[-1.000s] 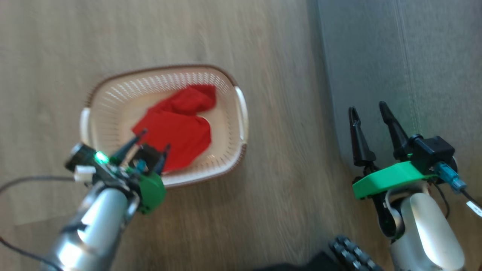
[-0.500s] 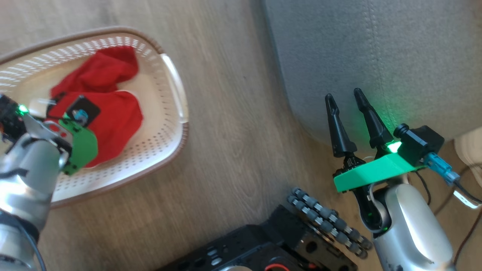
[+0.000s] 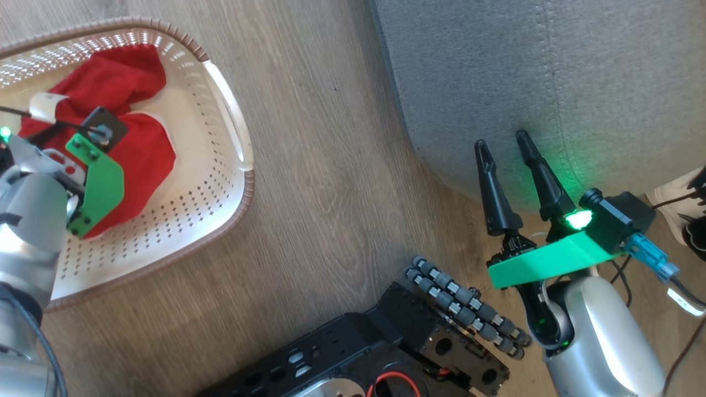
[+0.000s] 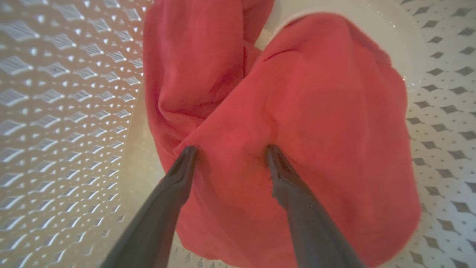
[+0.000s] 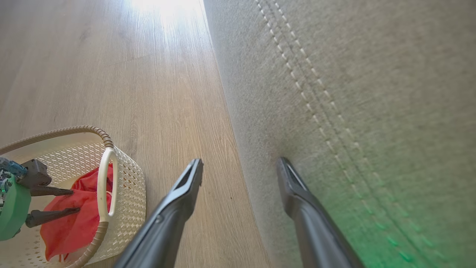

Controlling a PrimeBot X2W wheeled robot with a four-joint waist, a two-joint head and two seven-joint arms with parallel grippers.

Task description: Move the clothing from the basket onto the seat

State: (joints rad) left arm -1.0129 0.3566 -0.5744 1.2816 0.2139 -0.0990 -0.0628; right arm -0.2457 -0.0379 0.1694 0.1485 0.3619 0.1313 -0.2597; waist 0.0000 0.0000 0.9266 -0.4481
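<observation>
Left wrist view | left pincer spread | tips pressing clothing

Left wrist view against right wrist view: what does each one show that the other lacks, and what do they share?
Left wrist view: the open left gripper close up, both fingertips on the red clothing, jaws not yet closed. Right wrist view: the grey seat with its stitched seam, the wooden floor, the open, empty right gripper, and a white handle. Shared: the perforated basket, the clothing lying in it, and the left gripper's fingers over it.
</observation>
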